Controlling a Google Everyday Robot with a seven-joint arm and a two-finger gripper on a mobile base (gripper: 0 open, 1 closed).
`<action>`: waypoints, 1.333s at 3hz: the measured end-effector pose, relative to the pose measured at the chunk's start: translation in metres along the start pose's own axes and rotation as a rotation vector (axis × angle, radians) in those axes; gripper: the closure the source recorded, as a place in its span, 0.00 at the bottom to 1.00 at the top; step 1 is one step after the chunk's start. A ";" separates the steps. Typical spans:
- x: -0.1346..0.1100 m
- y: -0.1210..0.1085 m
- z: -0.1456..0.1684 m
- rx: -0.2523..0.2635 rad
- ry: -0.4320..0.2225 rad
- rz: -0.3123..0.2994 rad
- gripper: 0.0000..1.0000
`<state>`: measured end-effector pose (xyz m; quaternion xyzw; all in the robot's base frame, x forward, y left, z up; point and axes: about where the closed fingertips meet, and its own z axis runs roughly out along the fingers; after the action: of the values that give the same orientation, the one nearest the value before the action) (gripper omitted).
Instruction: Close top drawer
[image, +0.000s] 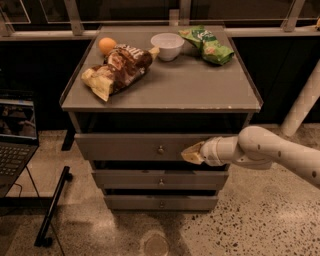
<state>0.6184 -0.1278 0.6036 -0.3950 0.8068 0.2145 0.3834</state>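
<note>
The top drawer is the widest grey drawer of the cabinet, with a small round metal knob at its centre. It stands a little way out from the cabinet body, with a dark gap above its front. My gripper is on a white arm reaching in from the right. Its tip rests against the drawer front, just right of the knob.
The cabinet top bears a brown snack bag, an orange, a white bowl and a green chip bag. Two narrower drawers sit below. A laptop is at left, a white post at right.
</note>
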 end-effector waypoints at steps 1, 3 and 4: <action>0.020 0.014 0.007 -0.083 0.049 0.034 1.00; 0.116 0.072 -0.028 -0.334 0.258 0.251 0.87; 0.115 0.073 -0.028 -0.340 0.259 0.250 0.64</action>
<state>0.5018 -0.1563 0.5330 -0.3753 0.8440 0.3406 0.1754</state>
